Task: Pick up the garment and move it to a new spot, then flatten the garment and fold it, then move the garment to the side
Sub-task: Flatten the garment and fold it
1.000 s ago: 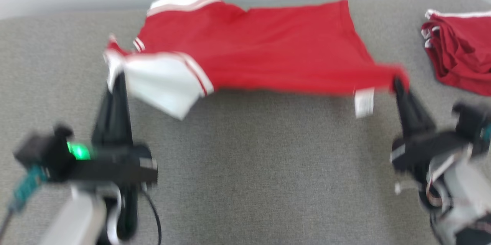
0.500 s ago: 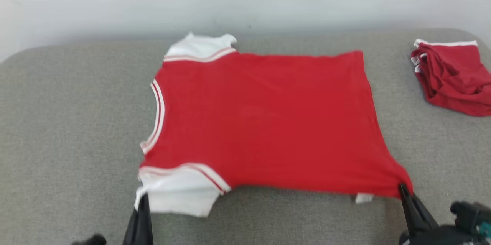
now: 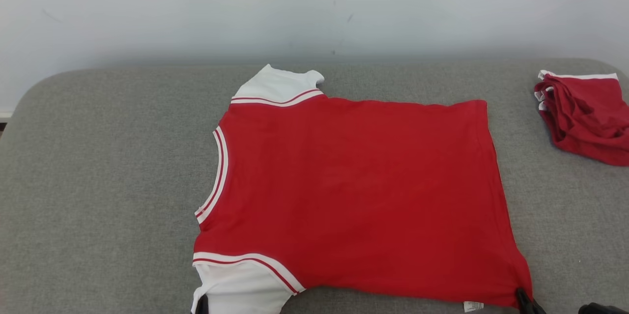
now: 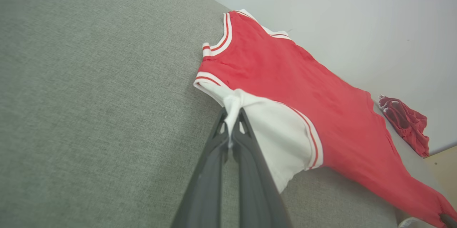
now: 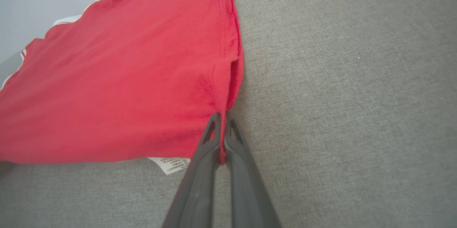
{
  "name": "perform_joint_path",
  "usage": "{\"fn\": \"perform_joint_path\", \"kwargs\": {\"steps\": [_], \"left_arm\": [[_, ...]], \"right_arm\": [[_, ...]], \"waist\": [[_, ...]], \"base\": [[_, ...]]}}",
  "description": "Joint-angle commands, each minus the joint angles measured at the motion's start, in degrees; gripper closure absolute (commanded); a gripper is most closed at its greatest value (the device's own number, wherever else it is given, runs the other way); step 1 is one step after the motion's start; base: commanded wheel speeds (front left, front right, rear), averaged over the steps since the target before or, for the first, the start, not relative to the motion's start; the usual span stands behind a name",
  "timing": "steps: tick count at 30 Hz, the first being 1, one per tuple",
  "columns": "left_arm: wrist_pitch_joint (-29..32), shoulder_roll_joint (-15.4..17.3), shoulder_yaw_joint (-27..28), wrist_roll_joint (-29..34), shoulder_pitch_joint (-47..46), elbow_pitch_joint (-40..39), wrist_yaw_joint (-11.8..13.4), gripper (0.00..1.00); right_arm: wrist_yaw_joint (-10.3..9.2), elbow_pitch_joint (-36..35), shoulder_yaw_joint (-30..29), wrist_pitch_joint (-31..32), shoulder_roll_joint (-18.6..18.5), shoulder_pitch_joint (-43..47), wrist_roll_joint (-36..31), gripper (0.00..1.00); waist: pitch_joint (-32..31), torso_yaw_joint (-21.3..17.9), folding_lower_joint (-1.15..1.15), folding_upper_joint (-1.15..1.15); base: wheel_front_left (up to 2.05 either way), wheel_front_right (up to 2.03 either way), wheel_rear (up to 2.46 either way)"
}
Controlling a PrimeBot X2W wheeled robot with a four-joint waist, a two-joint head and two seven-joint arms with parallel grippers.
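Observation:
A red T-shirt (image 3: pixel 354 196) with white sleeves and striped trim lies spread flat on the grey cushion, collar toward the left, hem toward the right. My left gripper (image 4: pixel 231 114) is shut on the edge of the near white sleeve (image 4: pixel 282 138); its tip (image 3: pixel 201 304) peeks in at the head view's bottom edge. My right gripper (image 5: pixel 222 121) is shut on the near hem corner of the T-shirt (image 5: pixel 117 81), just beside a white care label (image 5: pixel 170 164). That gripper's tip (image 3: pixel 524 300) shows at the head view's lower right.
A second red garment (image 3: pixel 585 117) with white trim lies crumpled at the far right of the grey cushion (image 3: pixel 98 181). A pale wall (image 3: pixel 314 4) rises right behind the cushion. Bare cushion stretches to the left of the shirt.
Both grippers have drawn the shirt toward me and lowered it, so it went from hanging bunched to lying spread flat. The head camera has also tilted up, showing more wall.

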Motion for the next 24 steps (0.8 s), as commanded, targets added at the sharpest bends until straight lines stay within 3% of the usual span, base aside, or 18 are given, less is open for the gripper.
{"fn": "perform_joint_path", "kwargs": {"steps": [1,14,24], "left_arm": [[-0.2,-0.1,-0.3,1.0,-0.6,0.5,-0.5,1.0],[2.4,2.6,0.2,3.4,-12.7,0.5,-1.5,1.0],[7.0,4.7,-0.5,4.7,-27.5,8.8,-4.0,1.0]], "right_arm": [[-0.15,-0.5,-0.5,0.5,0.9,-0.1,-0.4,1.0],[-0.15,-0.6,2.9,4.2,1.2,-10.0,1.9,1.0],[-0.15,5.6,3.7,7.5,1.0,-21.8,5.6,1.0]], "waist": [[0.9,-0.3,0.0,0.0],[3.5,-3.5,0.0,0.0],[6.8,-5.6,0.0,0.0]], "base": [[0.0,0.0,0.0],[0.0,0.0,0.0],[0.0,0.0,0.0]]}}
